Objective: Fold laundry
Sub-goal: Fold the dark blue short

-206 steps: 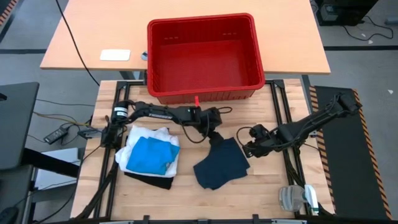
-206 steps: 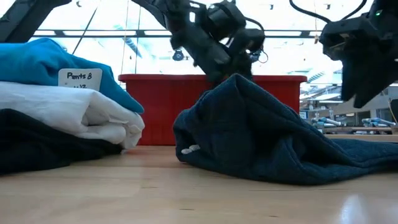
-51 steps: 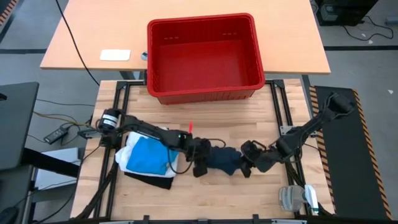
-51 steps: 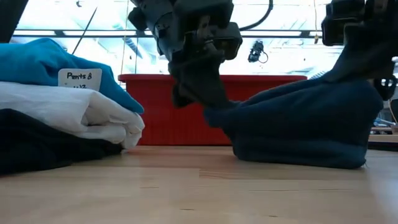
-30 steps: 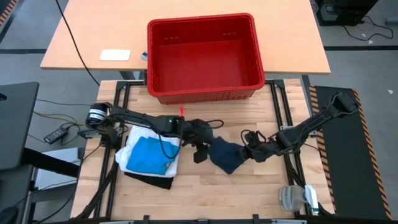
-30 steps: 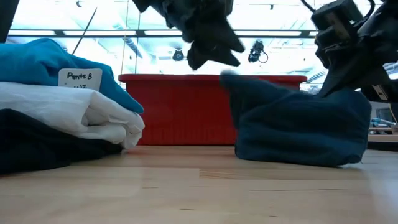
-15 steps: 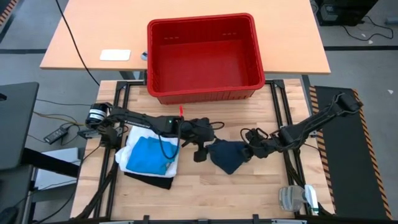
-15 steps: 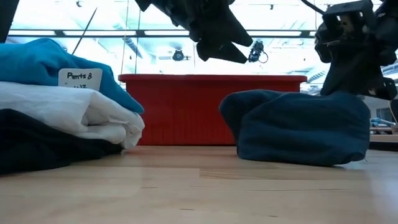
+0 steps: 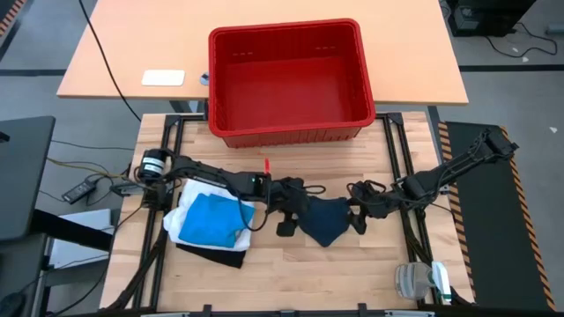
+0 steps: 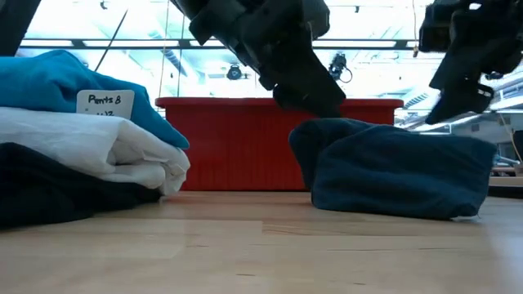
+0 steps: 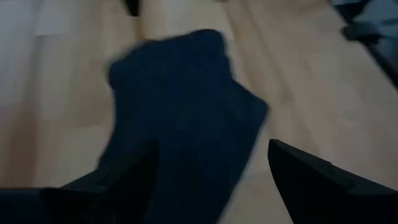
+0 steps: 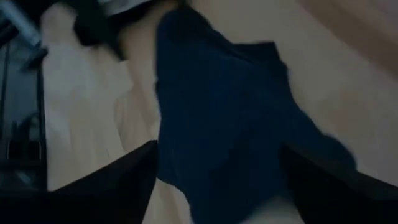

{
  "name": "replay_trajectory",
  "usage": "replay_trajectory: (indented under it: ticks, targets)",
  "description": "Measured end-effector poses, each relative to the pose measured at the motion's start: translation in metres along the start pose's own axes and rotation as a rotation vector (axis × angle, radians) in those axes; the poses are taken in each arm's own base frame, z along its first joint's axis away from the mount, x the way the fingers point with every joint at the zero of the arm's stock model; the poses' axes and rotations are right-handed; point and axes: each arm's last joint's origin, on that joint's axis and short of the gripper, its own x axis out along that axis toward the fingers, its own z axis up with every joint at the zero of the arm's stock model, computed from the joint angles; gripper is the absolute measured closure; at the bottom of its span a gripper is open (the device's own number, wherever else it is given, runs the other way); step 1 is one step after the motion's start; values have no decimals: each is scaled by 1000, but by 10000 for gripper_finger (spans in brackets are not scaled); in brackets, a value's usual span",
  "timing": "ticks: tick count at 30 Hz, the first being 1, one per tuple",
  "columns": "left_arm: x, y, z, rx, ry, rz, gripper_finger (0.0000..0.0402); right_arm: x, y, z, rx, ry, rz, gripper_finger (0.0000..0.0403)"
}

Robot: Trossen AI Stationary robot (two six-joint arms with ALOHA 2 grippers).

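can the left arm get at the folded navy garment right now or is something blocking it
Probably yes. The left hand hovers open right beside the navy garment, with nothing between them; the right hand, also open, sits on the garment's far side.

Both arms reach low toward the middle of the counter, fingers spread.

The left arm stretches from its base at the left edge across to the centre, its left gripper (image 9: 295, 214) angled down with fingers (image 11: 317, 180) wide apart and nothing between them. The right arm extends from the right edge, elbow raised at the far right, and slopes inward to the right gripper (image 9: 359, 214), whose fingers (image 12: 118, 177) also stand open and empty, facing the left one.
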Motion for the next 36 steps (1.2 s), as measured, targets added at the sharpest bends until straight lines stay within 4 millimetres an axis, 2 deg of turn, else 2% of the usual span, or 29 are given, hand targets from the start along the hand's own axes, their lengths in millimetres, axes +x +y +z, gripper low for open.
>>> replay_trajectory:
  ticks: [5, 11, 13, 17, 21, 23, 25, 27, 30, 31, 33, 36]
  targets:
    - [2, 9, -1, -27, -10, 28, 97, 12, 1, -1, -223, 30, -23, 45]
    - [15, 10, -10, -47, 23, -9, 97, 41, 5, -5, -363, 62, -42, 46]
    - [17, 10, -11, -47, 27, -9, 97, 50, 8, -6, -374, 59, -34, 46]
    - [30, 14, -24, -84, 80, -8, 104, 69, 4, -12, -367, 107, -78, 48]
    - [41, 15, -32, -122, 95, -5, 152, 86, -6, -17, -258, 210, -109, 66]
    - [42, 15, -35, -134, 113, -6, 193, 94, -8, -18, -207, 258, -84, 94]
    - [42, 15, -33, -153, 100, -5, 242, 98, -9, -16, -171, 284, -46, 142]
    - [36, 16, -30, -173, 92, -3, 294, 99, -8, -14, -153, 295, -3, 212]
    - [22, 20, -18, -209, 49, -42, 371, 93, -3, -6, -126, 268, 106, 343]
    - [16, 21, -13, -229, 31, -72, 382, 89, 0, 0, -120, 241, 165, 366]
    - [1, 24, -4, -312, 12, -140, 384, 81, 6, 12, -72, 182, 267, 370]
    - [-29, 29, 10, -477, -5, -240, 371, 68, 9, 33, 97, 92, 380, 370]
